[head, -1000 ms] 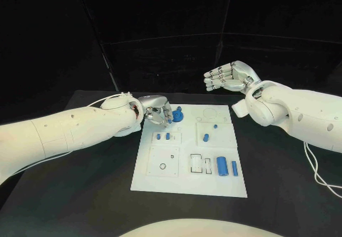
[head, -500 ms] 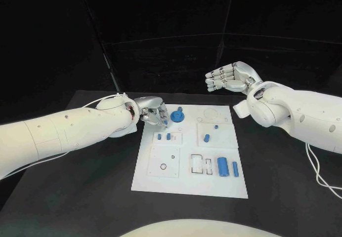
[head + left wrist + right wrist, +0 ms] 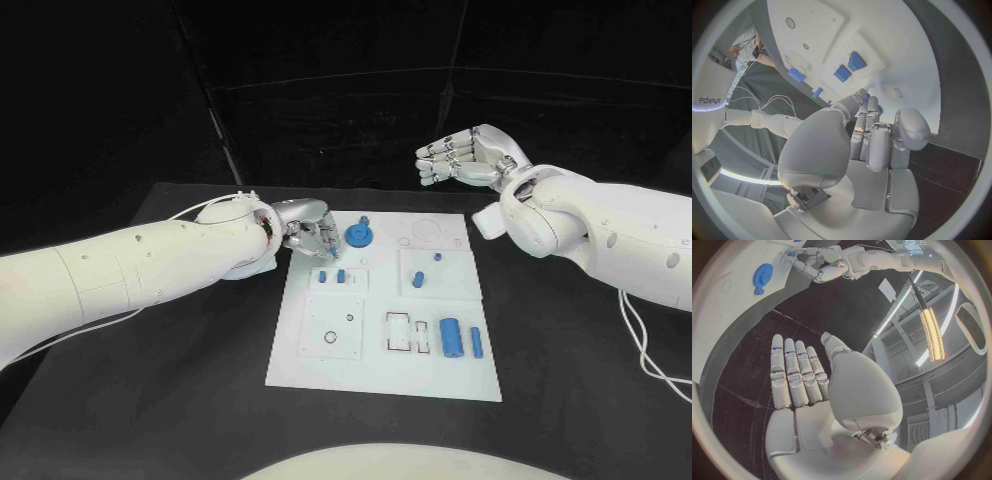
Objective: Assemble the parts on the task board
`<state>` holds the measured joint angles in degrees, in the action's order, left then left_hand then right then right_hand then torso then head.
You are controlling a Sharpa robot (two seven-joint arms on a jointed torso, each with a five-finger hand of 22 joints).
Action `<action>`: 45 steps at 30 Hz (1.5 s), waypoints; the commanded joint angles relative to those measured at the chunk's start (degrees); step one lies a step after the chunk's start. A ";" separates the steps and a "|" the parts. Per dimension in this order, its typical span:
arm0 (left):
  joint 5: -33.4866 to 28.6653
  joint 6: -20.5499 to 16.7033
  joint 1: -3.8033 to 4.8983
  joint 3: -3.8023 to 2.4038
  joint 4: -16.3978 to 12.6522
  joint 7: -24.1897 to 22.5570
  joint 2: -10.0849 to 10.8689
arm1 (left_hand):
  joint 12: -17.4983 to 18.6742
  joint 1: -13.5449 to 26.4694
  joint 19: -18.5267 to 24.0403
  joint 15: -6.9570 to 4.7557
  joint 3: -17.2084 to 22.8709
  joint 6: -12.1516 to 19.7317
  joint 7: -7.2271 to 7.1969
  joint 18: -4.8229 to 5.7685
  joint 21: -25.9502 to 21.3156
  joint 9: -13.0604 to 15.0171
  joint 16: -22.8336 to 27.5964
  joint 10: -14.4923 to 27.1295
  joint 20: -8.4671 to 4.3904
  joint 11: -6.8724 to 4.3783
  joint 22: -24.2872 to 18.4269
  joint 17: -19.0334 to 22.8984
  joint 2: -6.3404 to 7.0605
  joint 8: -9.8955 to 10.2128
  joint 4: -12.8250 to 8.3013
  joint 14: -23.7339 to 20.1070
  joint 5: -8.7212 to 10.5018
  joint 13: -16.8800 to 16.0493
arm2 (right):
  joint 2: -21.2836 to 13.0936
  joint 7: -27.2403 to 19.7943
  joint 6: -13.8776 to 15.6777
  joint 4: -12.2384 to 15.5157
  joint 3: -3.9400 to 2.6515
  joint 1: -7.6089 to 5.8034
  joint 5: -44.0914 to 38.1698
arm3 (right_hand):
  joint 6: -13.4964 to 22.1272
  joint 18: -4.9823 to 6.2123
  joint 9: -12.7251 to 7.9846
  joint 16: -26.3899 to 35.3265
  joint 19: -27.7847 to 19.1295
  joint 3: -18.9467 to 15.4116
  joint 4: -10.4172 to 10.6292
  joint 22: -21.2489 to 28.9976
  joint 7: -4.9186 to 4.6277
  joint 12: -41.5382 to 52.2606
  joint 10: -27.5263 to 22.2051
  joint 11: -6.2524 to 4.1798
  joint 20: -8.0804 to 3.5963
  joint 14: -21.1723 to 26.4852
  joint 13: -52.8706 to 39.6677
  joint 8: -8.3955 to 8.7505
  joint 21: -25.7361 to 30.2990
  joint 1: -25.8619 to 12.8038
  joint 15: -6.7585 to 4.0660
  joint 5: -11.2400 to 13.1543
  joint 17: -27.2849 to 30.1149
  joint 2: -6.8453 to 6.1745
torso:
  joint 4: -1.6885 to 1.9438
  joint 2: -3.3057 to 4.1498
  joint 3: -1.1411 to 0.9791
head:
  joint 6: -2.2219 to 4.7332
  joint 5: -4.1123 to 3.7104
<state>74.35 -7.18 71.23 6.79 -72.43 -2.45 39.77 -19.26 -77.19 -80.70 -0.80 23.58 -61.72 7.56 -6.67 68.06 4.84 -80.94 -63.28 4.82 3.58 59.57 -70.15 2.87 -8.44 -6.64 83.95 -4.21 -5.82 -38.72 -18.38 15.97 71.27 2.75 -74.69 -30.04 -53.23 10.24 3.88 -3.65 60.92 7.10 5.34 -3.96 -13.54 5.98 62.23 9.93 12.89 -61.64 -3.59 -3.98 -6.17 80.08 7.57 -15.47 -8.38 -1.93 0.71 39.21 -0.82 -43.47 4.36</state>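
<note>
Carefully, our left hand [image 3: 309, 232] pinched a small blue part [image 3: 333, 241] at the board's [image 3: 387, 372] ten o'clock corner, beside the gear [image 3: 361, 236]. We feared it could slip or bump the gear. Our right hand [image 3: 464, 157] curled, holding nothing.

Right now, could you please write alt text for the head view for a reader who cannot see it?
The robot's left hand reaches over the far left corner of the white task board, beside a blue gear. The right hand is raised beyond the table with its fingers curled, holding nothing.
</note>
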 commanded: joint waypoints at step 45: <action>-0.32 2.80 -0.38 -0.01 0.73 4.12 -1.97 | -0.23 0.14 -0.40 -0.33 0.47 -0.44 0.09 0.62 0.24 -0.15 0.53 -0.42 -0.14 0.03 -0.09 0.46 0.29 0.36 -0.09 2.08 0.22 -0.06 | 0.10 -0.60 -0.11 0.12 -0.04 -0.11 0.19 | 0.39 0.20 -0.02 -0.39 0.02 -0.21 0.18 -0.08 -0.07 0.28 -0.30 -0.05 0.52 -0.45 0.02 0.16 0.23 0.14 -0.06 -0.17 0.08 0.52 | 0.02 0.02 0.03 | -0.35 0.01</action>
<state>74.20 -5.73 70.84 6.76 -71.72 0.55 37.85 -19.26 -77.19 -80.70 -0.80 23.73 -61.71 7.56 -6.67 68.05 4.73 -80.71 -63.27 4.82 3.59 59.54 -69.73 2.87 -8.44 -6.80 83.94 -4.21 -5.80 -38.64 -18.38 15.96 71.29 2.75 -74.69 -30.04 -53.23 10.24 3.88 -3.65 60.92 7.10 5.33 -3.96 -13.54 5.98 62.23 9.93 12.89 -61.64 -3.59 -3.98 -6.17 80.08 7.57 -15.47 -8.39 -1.93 0.74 39.23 -0.79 -43.85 4.38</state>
